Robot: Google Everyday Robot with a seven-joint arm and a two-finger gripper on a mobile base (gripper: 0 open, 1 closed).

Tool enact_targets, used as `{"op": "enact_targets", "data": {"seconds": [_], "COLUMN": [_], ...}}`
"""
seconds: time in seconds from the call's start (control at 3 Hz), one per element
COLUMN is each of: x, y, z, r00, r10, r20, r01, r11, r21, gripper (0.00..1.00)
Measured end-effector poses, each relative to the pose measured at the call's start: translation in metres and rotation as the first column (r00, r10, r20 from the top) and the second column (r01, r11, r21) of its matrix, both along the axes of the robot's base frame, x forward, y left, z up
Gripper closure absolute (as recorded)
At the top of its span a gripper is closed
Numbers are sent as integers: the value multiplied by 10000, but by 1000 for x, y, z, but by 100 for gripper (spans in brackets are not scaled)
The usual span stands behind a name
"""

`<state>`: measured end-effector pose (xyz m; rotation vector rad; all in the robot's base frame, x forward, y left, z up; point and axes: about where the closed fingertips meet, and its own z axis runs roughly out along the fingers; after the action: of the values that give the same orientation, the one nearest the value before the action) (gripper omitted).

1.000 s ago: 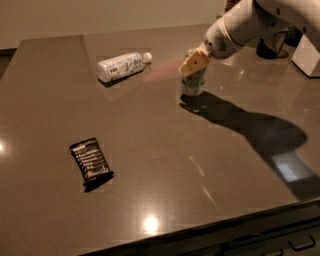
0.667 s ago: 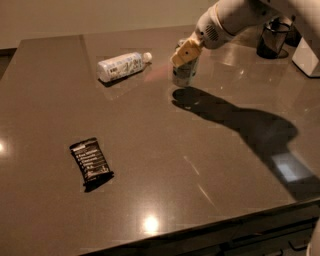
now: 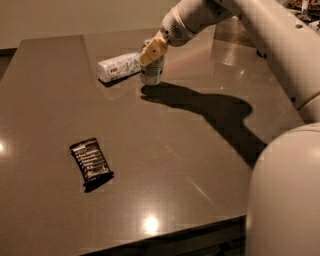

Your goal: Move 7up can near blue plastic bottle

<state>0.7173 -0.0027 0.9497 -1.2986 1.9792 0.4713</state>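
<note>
The 7up can (image 3: 151,70) stands upright at the back middle of the brown table (image 3: 165,150), its base at or just above the surface. My gripper (image 3: 152,51) comes in from the upper right and is shut on the can's top, its tan fingers (image 3: 154,48) over the silver lid. The blue plastic bottle (image 3: 118,66) lies on its side just left of the can, its right end hidden behind the can. The two are close together; I cannot tell if they touch.
A black snack wrapper (image 3: 91,161) lies at the front left of the table. My arm (image 3: 270,45) and its shadow span the right side. The table's front edge (image 3: 165,235) runs along the bottom. Dark items (image 3: 306,9) stand at the far right corner.
My gripper has carried the can to the left across the back of the table, from well right of the bottle to right beside it.
</note>
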Motion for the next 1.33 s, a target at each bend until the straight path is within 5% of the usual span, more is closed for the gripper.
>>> {"op": "enact_targets", "data": {"seconds": [0.33,1.0,1.33], "x": [11,24,24], "y": [28,47,50], "z": [-12,-27,-30], "r00": [9991,9951,9944], "r10": [418,941,992], "r20": [-112,-290,-363], "r01": [-419,-957,-1012], "r11": [9991,9938,9932], "r21": [-48,-569,-580], "gripper": [100,59,28]}}
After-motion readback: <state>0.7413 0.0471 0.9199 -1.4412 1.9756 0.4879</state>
